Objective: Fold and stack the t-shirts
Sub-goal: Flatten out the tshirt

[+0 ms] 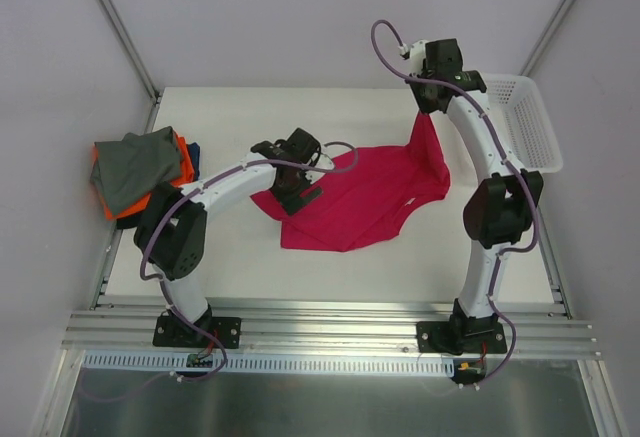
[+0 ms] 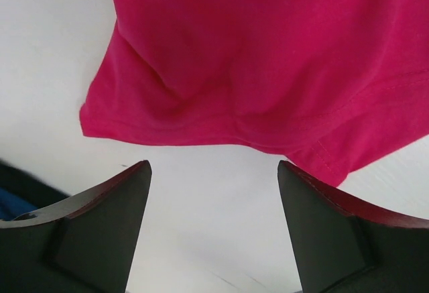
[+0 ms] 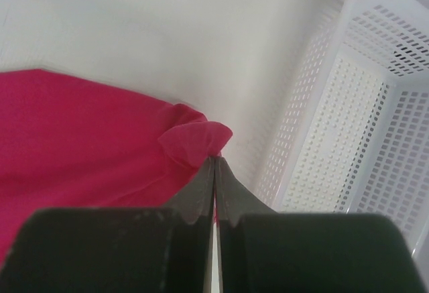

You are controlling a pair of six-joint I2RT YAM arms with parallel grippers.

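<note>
right gripper [image 3: 214, 162] clamped tight on a bunched corner of the magenta t-shirt [image 1: 350, 207], just left of the white basket [image 1: 545, 147]. that corner is lifted off the table [image 1: 250, 257], with cloth hanging from it in a narrow strip. rest of the shirt lies spread flat further left of the basket, mid-table.

left gripper [image 1: 298, 185] hangs over the shirt edge farthest from the basket. jaws wide, nothing held. wrist view shows bare table between the fingers, hem just ahead of the tips.

other shirts are in a folded pile at the table side opposite the basket: grey t-shirt [image 1: 135, 162] on top, orange t-shirt [image 1: 185, 164] under it, navy t-shirt [image 1: 194, 150] peeking out on the basket side. pile is apart from the magenta one.
</note>
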